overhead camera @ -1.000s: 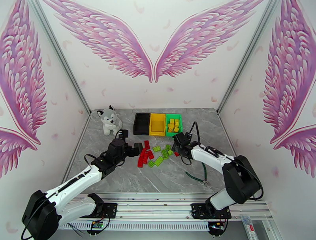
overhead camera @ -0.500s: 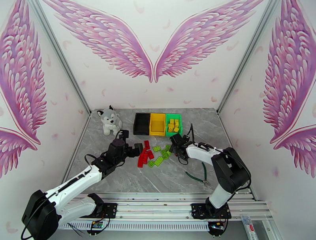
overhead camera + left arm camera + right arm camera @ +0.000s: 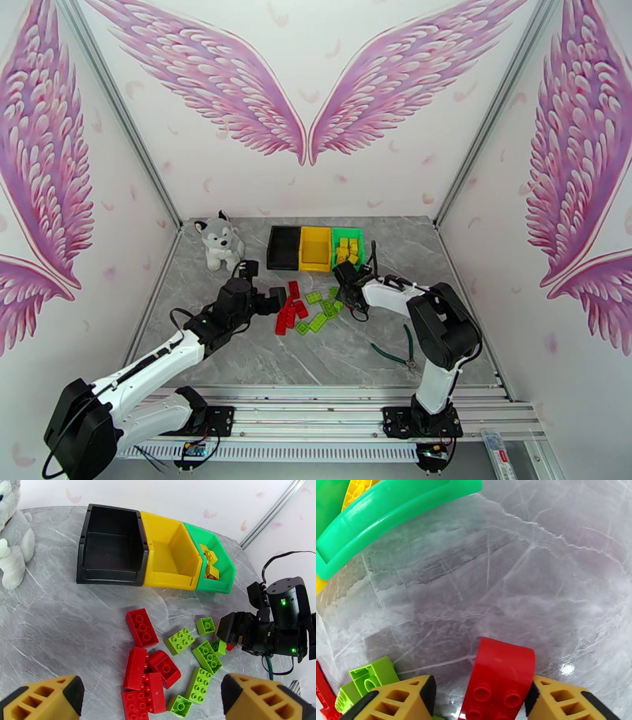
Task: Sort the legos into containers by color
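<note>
— Where is the red studded plastic brick point(image 3: 501, 665) found?
— On the grey marbled tabletop point(image 3: 521, 574), flanked by the right gripper point(image 3: 482, 691), its 2 fingers point(image 3: 395, 701) parted. The left gripper point(image 3: 152, 691) is held spread wide.

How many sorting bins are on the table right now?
3, in a row at the far side of the table: the black bin on the left, the yellow bin in the middle, the green bin on the right with yellow bricks inside. None appears hidden.
</note>
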`<action>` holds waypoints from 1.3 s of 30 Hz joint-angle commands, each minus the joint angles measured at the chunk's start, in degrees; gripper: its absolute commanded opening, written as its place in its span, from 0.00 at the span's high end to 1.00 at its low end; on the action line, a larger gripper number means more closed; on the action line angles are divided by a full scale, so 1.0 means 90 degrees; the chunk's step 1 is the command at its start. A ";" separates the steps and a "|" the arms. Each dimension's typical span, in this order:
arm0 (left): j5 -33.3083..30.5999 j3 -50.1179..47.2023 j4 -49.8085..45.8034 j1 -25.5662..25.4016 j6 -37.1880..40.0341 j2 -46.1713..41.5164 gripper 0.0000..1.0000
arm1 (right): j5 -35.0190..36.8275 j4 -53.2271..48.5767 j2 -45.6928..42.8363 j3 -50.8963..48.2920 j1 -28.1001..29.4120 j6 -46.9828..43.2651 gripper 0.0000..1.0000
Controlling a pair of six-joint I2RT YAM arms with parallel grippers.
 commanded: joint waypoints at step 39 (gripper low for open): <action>0.0743 -0.0332 0.0873 0.1578 -0.0352 0.0895 0.01 | -0.0559 -0.0183 0.2127 0.5162 0.1344 -0.2774 0.79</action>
